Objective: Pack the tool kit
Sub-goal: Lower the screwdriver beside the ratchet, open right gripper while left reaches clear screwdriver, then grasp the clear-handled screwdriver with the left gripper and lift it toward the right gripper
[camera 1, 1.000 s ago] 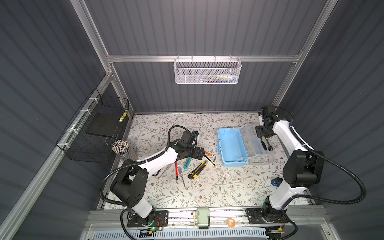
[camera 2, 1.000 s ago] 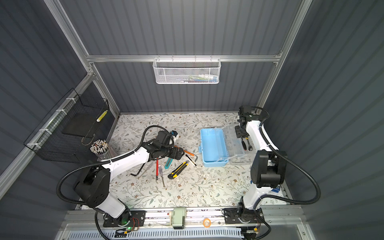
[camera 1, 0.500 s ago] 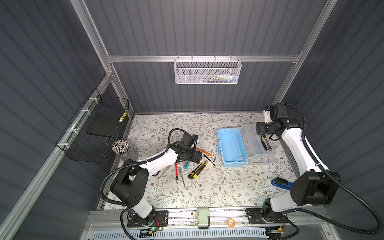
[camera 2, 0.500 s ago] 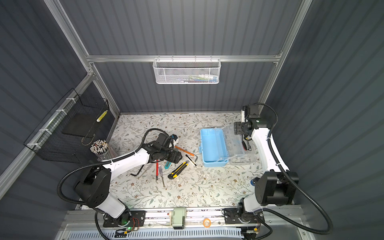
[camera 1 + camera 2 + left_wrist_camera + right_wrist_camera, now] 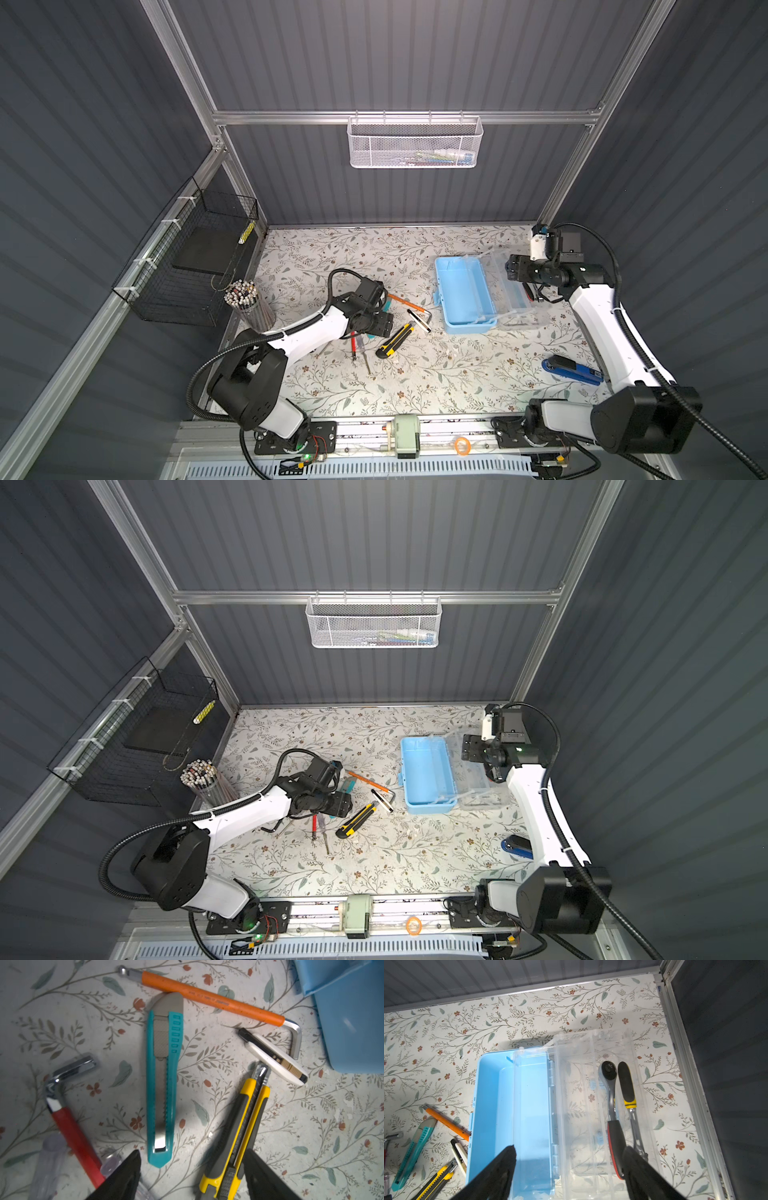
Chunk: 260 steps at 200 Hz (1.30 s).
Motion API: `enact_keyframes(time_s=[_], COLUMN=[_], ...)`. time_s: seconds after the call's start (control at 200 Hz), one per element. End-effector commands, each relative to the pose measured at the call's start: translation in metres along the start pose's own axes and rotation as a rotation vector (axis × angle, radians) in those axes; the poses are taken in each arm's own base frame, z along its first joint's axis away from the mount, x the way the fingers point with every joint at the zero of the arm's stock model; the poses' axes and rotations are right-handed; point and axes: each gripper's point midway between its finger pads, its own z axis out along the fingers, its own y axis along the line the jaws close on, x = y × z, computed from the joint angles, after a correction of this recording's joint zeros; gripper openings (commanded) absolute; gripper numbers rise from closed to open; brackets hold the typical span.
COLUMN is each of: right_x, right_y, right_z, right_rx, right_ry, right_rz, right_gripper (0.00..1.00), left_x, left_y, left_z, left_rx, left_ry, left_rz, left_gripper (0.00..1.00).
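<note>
The left claw (image 5: 192, 1152) stands wide and empty over loose tools near the middle of the surface (image 5: 415, 374). In the wrist view the butt of a yellow knife (image 5: 239, 1126) shows between its fingers, with a teal knife (image 5: 162, 1076) just beside and an orange hex key (image 5: 209, 997) beyond. The right claw (image 5: 569, 1148) is also wide and empty, above the blue box (image 5: 492, 1105) toward the right back corner. The box's clear lid (image 5: 579, 1105) lies open toward the right edge, with a ratchet (image 5: 612, 1101) and a black-handled wrench (image 5: 625, 1082) in it.
</note>
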Motion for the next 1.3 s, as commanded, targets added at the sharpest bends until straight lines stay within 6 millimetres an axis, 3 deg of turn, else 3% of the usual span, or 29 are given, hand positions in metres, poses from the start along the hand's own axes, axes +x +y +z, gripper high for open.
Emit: enact_keyframes(time_s=[0.0, 0.32, 0.55, 0.77, 1.296], right_x=[-0.001, 0.005, 0.006, 0.005, 0.006], right_y=[0.01, 0.011, 0.012, 0.011, 0.009], right_z=[-0.002, -0.003, 0.0, -0.001, -0.006], right_rx=[-0.05, -0.056, -0.069, -0.061, -0.049], right_ry=[-0.024, -0.032, -0.04, -0.044, -0.043], right_rz=[0.029, 0.035, 0.034, 0.029, 0.027], right_gripper=[0.82, 0.82, 0.83, 0.84, 0.85], left_x=[0.014, 0.045, 0.062, 0.061, 0.074], left_y=[0.022, 0.031, 0.035, 0.03, 0.034], left_z=[-0.01, -0.008, -0.006, 0.004, 0.026], left_rx=[-0.116, -0.144, -0.152, -0.132, -0.157], left_ry=[0.014, 0.094, 0.131, 0.14, 0.213], left_rz=[-0.136, -0.241, -0.28, -0.288, -0.256], left_gripper=[0.76, 0.58, 0.56, 0.52, 0.32])
